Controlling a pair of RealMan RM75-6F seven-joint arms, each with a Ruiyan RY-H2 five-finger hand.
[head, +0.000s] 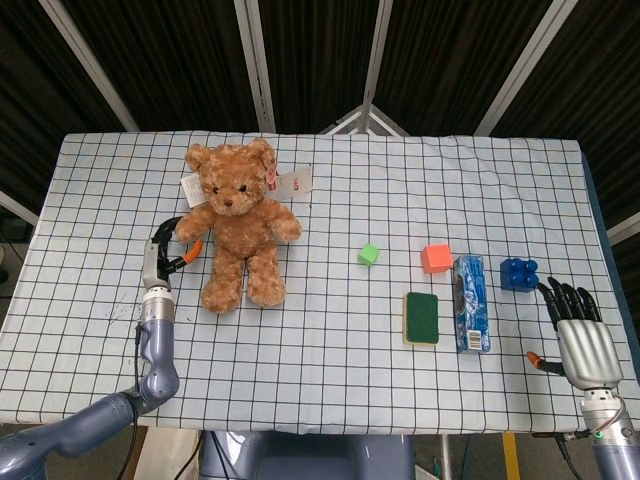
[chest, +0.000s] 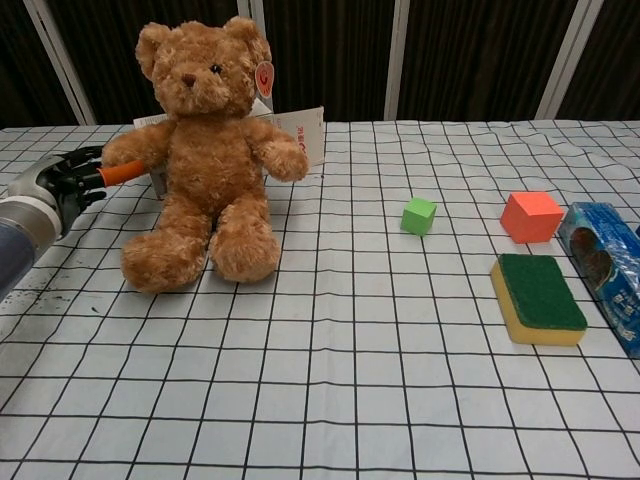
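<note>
Sitting upright, facing forward, the teddy bear (head: 237, 225) meets the left hand (head: 163, 252) (fingers apart, gripping nothing).

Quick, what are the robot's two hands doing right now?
Left hand: open, fingers spread beside the teddy bear's arm, holding nothing.
Right hand: open, fingers apart, holding nothing, near the blue block.

Each silver robot hand (head: 587, 347) has black fingers (orange-tipped thumbs).
</note>
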